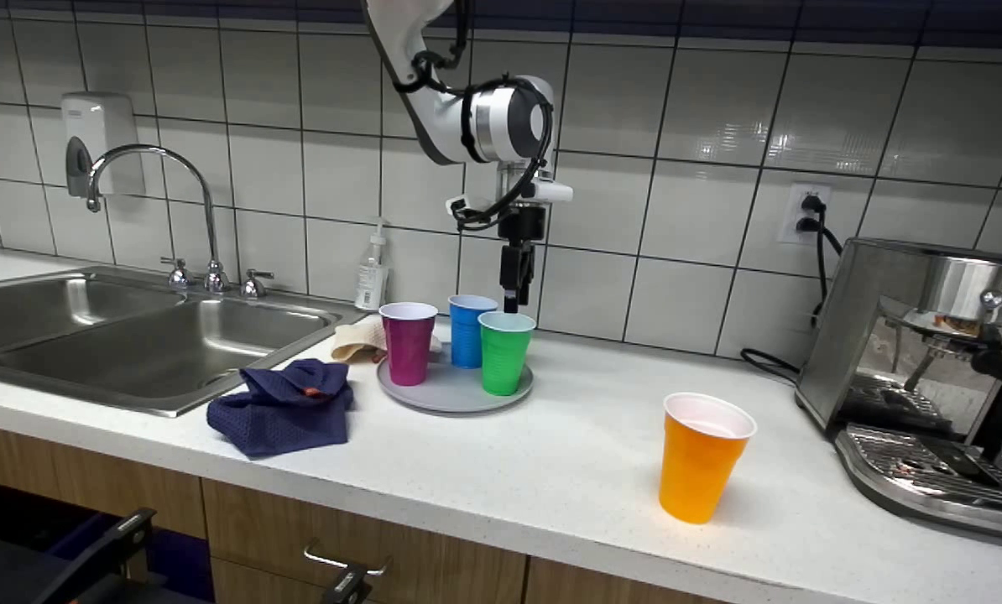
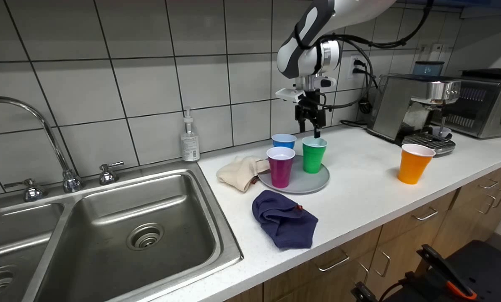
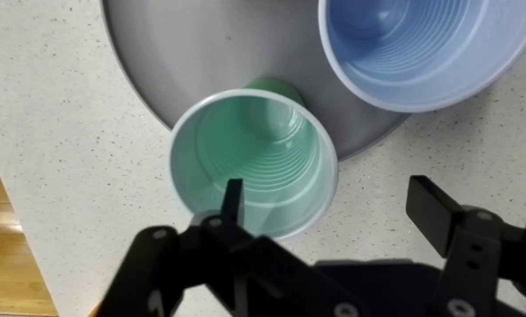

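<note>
The worktop [image 1: 593, 436] ran right across both exterior views, sink [image 2: 108, 235] on one side, coffee machine [image 2: 401, 105] parked further along. In between sat a plate [image 2: 305, 180], with a navy cloth [image 2: 286, 220] bunched up near it and a cream cloth [image 2: 238, 173] lying by its rim. The hand [image 3: 329, 196] hung just above the green cup [image 1: 503, 361], fingers spread pretty wide: in the wrist view one was over the cup's mouth and its mate off past the rim. Couldn't tell if either was touching. That cup stood upright on the plate alongside the purple cup [image 1: 407, 352] and the blue cup [image 1: 466, 337], and the orange cup [image 1: 701, 470] was on the worktop, well apart.
</note>
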You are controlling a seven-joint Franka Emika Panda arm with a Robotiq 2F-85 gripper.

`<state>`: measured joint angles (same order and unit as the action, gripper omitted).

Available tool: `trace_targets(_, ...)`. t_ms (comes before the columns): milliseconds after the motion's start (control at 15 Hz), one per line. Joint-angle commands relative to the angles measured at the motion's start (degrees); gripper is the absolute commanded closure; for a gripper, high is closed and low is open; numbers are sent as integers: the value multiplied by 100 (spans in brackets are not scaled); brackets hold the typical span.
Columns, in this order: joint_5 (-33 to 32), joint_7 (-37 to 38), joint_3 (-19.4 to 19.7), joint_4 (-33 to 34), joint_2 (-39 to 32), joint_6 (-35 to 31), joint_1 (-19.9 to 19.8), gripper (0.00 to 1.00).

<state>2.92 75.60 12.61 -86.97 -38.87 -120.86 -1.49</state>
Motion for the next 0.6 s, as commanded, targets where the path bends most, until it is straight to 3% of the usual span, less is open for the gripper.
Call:
trace_targets(0, -49, -83, -48, -127, 298, 8, -66, 0)
trace_targets(333, -235, -496, -58, -503, 710, -198, -67, 0)
trace_targets(533, -412, -1166, -70, -875, 973, -487, -103, 0)
